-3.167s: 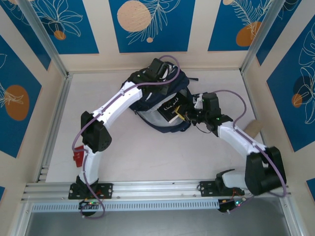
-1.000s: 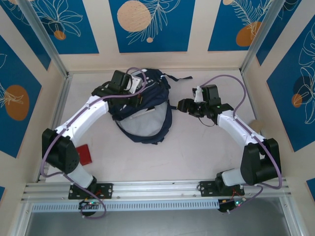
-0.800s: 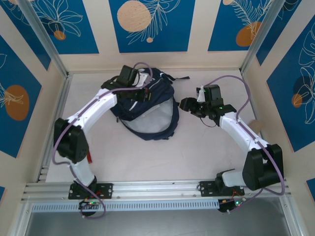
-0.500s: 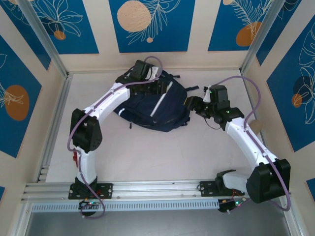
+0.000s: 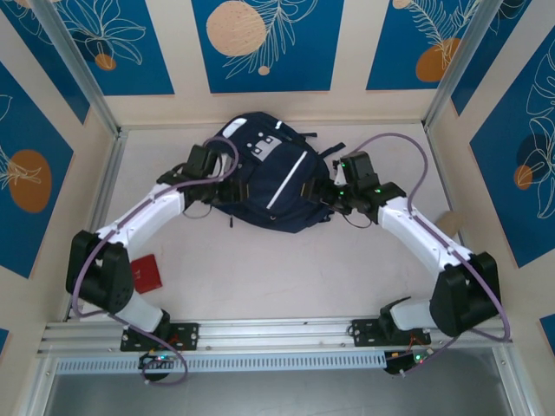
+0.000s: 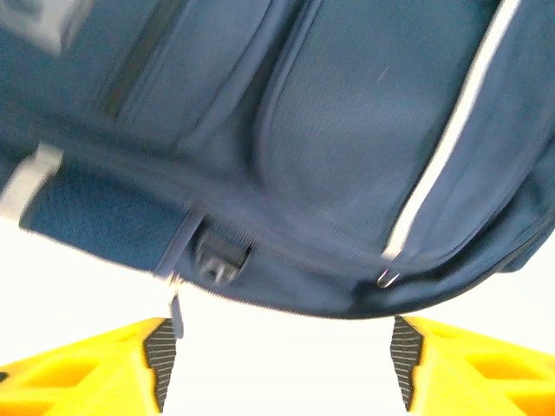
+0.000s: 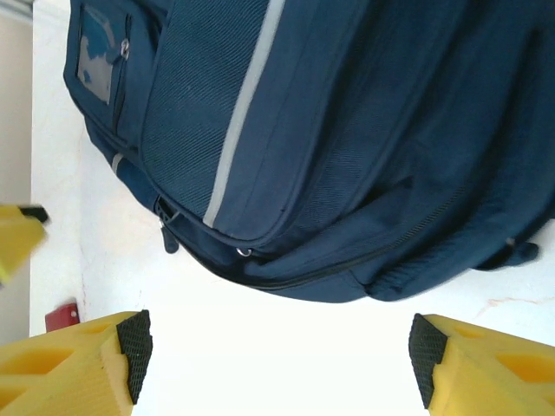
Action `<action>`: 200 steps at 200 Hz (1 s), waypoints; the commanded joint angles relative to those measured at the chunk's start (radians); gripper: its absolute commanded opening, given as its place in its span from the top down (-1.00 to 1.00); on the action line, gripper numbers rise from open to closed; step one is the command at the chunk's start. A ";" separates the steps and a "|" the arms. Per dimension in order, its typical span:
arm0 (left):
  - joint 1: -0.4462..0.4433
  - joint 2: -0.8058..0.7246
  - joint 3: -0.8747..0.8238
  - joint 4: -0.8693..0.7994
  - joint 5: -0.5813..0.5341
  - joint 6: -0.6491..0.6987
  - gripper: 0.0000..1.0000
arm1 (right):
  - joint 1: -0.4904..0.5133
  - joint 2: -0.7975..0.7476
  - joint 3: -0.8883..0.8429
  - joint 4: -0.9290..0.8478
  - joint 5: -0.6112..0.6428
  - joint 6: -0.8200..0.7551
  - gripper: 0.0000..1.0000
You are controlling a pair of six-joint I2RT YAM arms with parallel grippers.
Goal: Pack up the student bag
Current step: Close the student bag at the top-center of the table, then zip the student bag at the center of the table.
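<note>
While flat, navy student bag (image 5: 260,178) with white stripe.

The student bag (image 7: 347,130) was woven navy cloth, matt all over, with a fine ribbed weave on its panels and a coarser grain along the lower pocket. Its pale stripe (image 7: 247,104) looked smoother, a flat tape with a faint sheen. A small zip ring (image 7: 245,252) glinted like metal. The right pincer (image 7: 273,355) had yellow moulded plastic fingers, matt, faced with black ridged pads (image 7: 136,342). The table (image 5: 286,269) was pale, smooth and dull. The rail (image 5: 277,330) at its near edge was brushed metal.
</note>
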 commanded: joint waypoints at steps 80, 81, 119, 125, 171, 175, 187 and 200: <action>-0.003 0.113 -0.193 0.142 -0.053 0.015 0.14 | 0.201 0.383 0.329 -0.052 0.028 -0.003 -0.46; -0.003 0.115 -0.192 0.141 -0.053 0.015 0.15 | 0.202 0.384 0.330 -0.052 0.030 -0.001 -0.46; -0.002 0.164 -0.169 0.172 -0.061 0.022 0.34 | 0.194 0.433 0.364 -0.122 0.119 0.065 -0.38; -0.003 0.170 -0.165 0.180 -0.057 0.024 0.35 | 0.190 0.434 0.361 -0.125 0.125 0.076 -0.38; -0.003 0.242 -0.123 0.215 -0.067 0.021 0.48 | 0.153 0.442 0.335 -0.095 0.079 0.108 -0.36; -0.003 0.247 -0.120 0.215 -0.075 0.018 0.50 | 0.151 0.445 0.334 -0.093 0.074 0.110 -0.35; -0.003 0.256 -0.111 0.212 -0.085 0.014 0.56 | 0.145 0.456 0.336 -0.090 0.060 0.111 -0.33; -0.003 0.260 -0.105 0.211 -0.087 0.006 0.66 | 0.143 0.472 0.342 -0.090 0.049 0.115 -0.30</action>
